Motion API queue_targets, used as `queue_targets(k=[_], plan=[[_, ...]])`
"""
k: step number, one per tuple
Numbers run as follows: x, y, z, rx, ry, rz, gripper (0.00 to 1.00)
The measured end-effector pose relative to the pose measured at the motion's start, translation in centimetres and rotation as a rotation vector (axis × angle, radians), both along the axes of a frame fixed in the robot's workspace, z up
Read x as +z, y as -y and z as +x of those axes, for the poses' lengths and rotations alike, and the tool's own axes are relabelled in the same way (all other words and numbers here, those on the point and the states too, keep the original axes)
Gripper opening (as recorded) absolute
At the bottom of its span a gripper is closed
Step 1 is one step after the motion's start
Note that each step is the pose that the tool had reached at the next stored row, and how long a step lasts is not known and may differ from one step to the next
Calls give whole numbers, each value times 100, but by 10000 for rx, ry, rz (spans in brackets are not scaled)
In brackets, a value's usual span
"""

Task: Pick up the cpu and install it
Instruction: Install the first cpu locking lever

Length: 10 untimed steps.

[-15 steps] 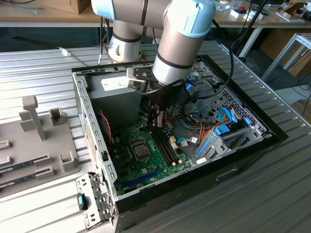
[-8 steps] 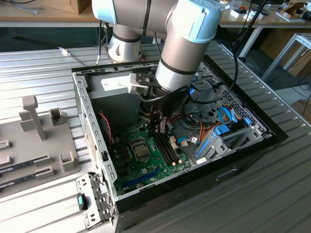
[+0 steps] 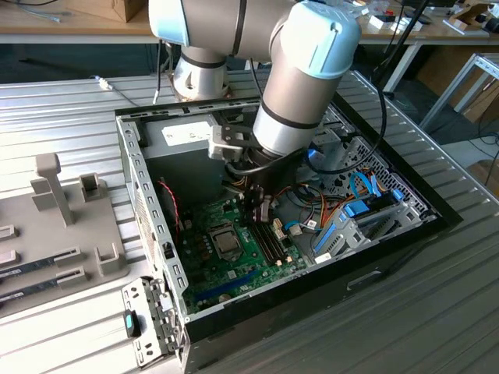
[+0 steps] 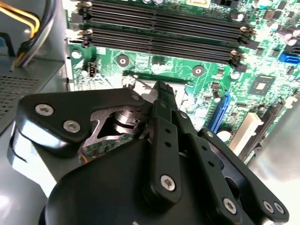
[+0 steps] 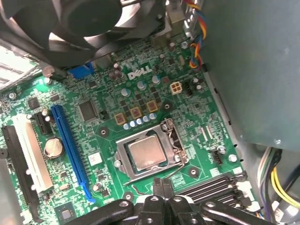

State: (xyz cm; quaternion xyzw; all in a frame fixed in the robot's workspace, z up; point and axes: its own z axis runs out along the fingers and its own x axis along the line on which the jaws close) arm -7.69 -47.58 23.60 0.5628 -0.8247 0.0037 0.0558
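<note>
In the exterior view, the arm is reaching down into an open computer case that is lying on its side on a ribbed metal counter. The end effector is hanging just above the green motherboard, beside the row of memory slots. The cpu is sitting in its socket on the board, near the end effector toward the exterior view's left. A grey holder is lying on the counter, close beside the case at the exterior view's left.

In the second wrist view, the end effector is showing its black fingers pressed together with nothing between them, hanging over the motherboard near the memory slots.

In the first wrist view, the cpu is lying flat inside the socket, its silvery top facing up, framed by the metal bracket. The end effector is clenched and empty, its tip just beside the socket's edge. A fan is standing over the far part of the board, and a blue slot is running alongside the socket.
</note>
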Motion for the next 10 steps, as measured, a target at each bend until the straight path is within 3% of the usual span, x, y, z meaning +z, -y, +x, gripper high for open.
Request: queue_targets(k=[3, 10], plan=[[-21, 25, 0, 19, 1, -81, 11], [-78, 90, 0, 55, 0, -419, 11]])
